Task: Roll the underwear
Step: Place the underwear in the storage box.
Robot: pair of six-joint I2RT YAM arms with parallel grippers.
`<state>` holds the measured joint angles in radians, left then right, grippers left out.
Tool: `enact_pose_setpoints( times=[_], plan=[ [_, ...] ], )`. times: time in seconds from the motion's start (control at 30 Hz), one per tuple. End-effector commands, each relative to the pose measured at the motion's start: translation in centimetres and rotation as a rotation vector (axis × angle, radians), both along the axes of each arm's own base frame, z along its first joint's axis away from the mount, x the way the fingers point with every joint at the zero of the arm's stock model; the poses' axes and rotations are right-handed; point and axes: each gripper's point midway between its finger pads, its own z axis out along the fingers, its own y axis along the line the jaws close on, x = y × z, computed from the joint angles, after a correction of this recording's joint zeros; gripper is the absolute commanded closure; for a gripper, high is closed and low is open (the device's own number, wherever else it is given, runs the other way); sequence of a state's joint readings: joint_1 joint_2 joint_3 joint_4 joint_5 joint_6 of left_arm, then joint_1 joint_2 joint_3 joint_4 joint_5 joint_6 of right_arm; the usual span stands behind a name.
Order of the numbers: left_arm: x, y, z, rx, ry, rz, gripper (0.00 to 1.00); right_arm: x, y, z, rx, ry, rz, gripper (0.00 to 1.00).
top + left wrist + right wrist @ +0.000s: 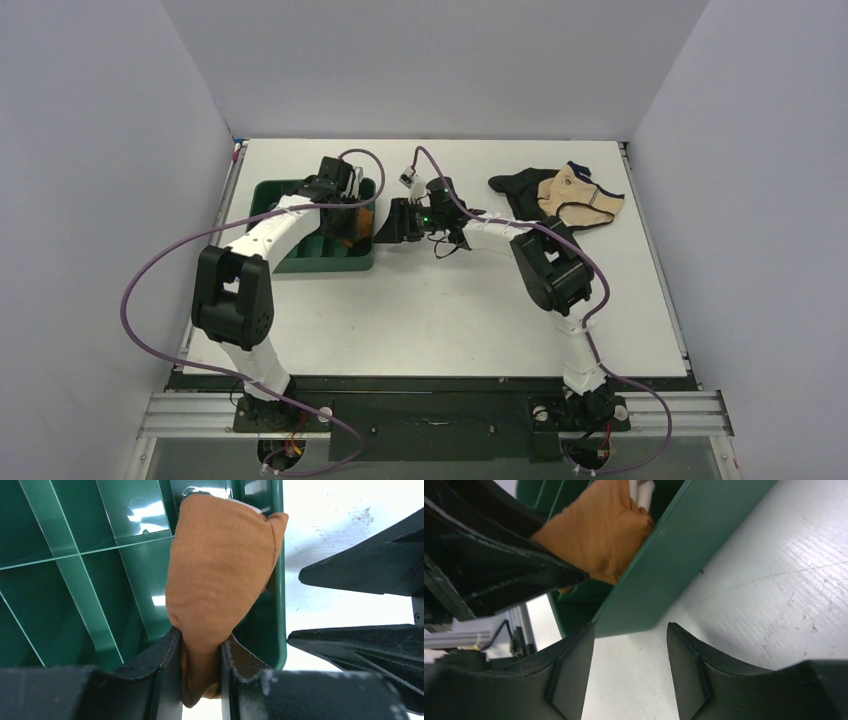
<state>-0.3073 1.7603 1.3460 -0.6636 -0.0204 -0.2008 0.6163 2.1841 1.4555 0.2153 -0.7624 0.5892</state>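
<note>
The left gripper (200,670) is pinching the underwear (220,575) by one end, its 2 fingers pressed into the rust-brown cloth from either side; the rest of the fabric hangs forward as a compact, bunched bundle rather than a flat sheet. The bundle sits inside the green tray (75,595), in the corner against the tray's right-hand wall, so the grip looks like one meant for carrying the piece, not for folding it; whether it is being set into the tray or lifted out of it cannot be told from this moment.

The right gripper (629,672) hovers just outside that same wall, over the bare white table (450,310); its jaws are partly open and hold nothing. It probably waits there to take a second hold on the cloth, since rolling needs 2 grips and a flat surface.

What stands in the way is the tray wall itself; it lies between the 2 grippers, and the tray's ribbed floor seems a poor place to roll anything. The arms are also close together, so any handover must mind a collision. Well apart, at the far right of the table, a black garment (512,187) and a beige garment (580,200) lie heaped together, touching; neither is near the work.
</note>
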Motion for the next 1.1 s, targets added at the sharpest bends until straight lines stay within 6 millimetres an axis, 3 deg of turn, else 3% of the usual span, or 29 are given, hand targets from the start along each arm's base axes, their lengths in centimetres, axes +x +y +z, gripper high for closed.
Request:
enact_pose_setpoints(
  times=[0.0,0.1,0.4,0.7,0.87,1.07],
  plan=[
    [-3.7,-1.4,-4.1,0.010,0.188,-0.035,1.00,2.0,2.4,2.9,0.108,-0.061,-0.044,0.50],
    [-3.4,-1.7,-3.4,0.017,0.181,-0.044,1.00,1.9,2.7,2.2,0.113,-0.040,-0.046,0.52],
    [-3.4,-2.7,-1.3,0.002,0.183,-0.085,1.00,0.7,4.1,2.9,0.179,0.005,-0.036,0.58],
    [-3.9,-4.0,-0.7,-0.034,0.217,-0.109,1.00,0.4,4.4,2.6,0.187,0.032,-0.038,0.64],
    [-4.1,-5.0,0.0,-0.080,0.223,-0.128,1.00,0.3,4.6,3.1,0.241,0.058,-0.014,0.59],
    [-4.4,-5.4,0.0,-0.102,0.241,-0.133,1.00,0.0,4.7,5.3,0.344,0.076,0.022,0.54]
  ],
)
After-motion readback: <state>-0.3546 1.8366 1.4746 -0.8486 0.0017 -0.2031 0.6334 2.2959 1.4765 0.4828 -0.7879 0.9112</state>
